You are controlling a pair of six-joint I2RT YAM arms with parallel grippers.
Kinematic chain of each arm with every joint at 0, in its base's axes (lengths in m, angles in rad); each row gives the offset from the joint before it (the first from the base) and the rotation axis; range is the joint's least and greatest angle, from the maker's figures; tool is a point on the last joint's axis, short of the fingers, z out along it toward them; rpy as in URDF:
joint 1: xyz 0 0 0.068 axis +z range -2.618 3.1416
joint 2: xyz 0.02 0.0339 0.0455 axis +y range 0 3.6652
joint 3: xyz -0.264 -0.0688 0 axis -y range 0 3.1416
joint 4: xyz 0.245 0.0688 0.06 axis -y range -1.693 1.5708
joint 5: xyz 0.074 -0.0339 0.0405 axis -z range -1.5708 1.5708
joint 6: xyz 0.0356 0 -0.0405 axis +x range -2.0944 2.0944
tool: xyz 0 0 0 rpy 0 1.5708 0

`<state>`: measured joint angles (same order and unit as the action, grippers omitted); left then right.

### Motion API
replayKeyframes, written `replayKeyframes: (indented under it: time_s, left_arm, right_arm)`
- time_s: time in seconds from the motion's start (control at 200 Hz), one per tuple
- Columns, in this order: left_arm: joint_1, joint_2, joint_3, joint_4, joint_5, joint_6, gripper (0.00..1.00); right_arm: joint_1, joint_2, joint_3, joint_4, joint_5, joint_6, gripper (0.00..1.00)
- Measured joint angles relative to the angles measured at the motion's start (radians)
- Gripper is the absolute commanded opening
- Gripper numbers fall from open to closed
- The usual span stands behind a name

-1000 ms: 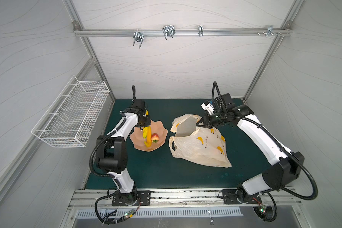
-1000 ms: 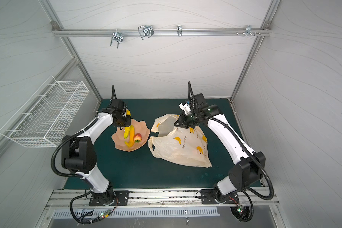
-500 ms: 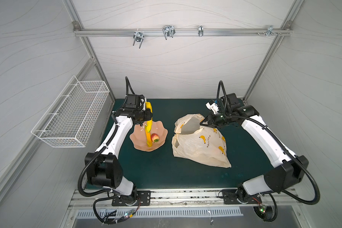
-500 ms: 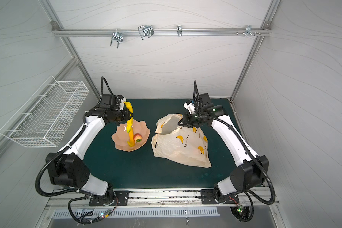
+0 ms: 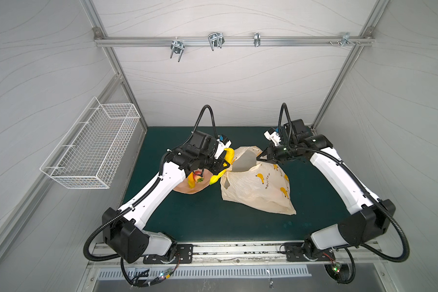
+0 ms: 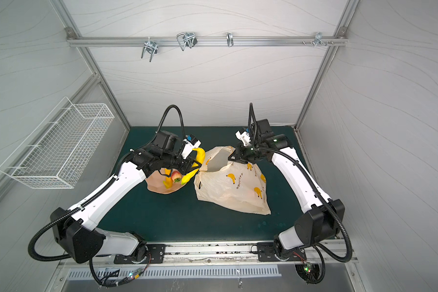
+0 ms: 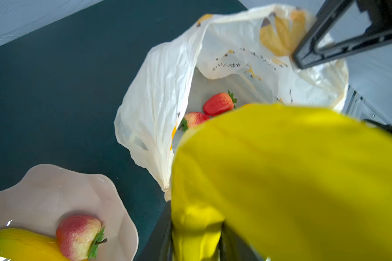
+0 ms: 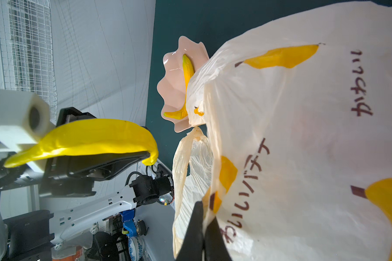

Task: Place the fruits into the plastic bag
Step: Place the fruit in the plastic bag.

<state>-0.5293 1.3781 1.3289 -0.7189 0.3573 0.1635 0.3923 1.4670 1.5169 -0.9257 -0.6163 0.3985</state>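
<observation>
White wire basket point(image 5: 91, 146) on the left wall; dark green mat point(image 5: 213, 222) below, pale panelled walls all round. Pink scalloped plate point(image 5: 195, 190) holds one yellow banana point(image 7: 20, 245) and a pale red peach point(image 7: 77, 235). My left gripper point(image 5: 224, 164) is clamped on a second banana point(image 5: 229, 156) at the plate-side rim of the plastic bag point(image 5: 258, 187); half a second back it hung over the plate. The bag lies on the mat right of the plate, mouth held open, a strawberry and a peach point(image 7: 218, 104) inside. My right gripper point(image 5: 259, 159) is pinched tight on the bag's far rim and keeps it lifted, as before.
</observation>
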Motion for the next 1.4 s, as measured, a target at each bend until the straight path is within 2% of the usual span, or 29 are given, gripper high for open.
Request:
replayKeyframes:
  time_s: [0.215, 0.445, 0.715, 0.98, 1.396]
  left_arm:
    - [-0.043, 0.044, -0.029, 0.004, -0.06, 0.052, 0.18]
    - [-0.043, 0.167, -0.033, 0.037, -0.115, 0.086, 0.19]
    - [-0.043, 0.259, 0.019, 0.042, -0.113, 0.121, 0.19]
    - [-0.071, 0.288, 0.049, 0.066, -0.014, 0.09, 0.19]
    - [-0.115, 0.408, 0.049, 0.198, 0.198, -0.15, 0.2]
  right_arm:
    - [0.0, 0.0, 0.0, 0.0, -0.022, -0.007, 0.0]
    - [0.0, 0.0, -0.002, -0.001, -0.04, -0.008, 0.0]
    - [0.0, -0.01, -0.038, -0.002, -0.056, -0.007, 0.0]
    - [0.0, -0.012, -0.051, 0.003, -0.066, -0.003, 0.0]
    - [0.013, -0.012, -0.064, 0.052, -0.084, 0.024, 0.0]
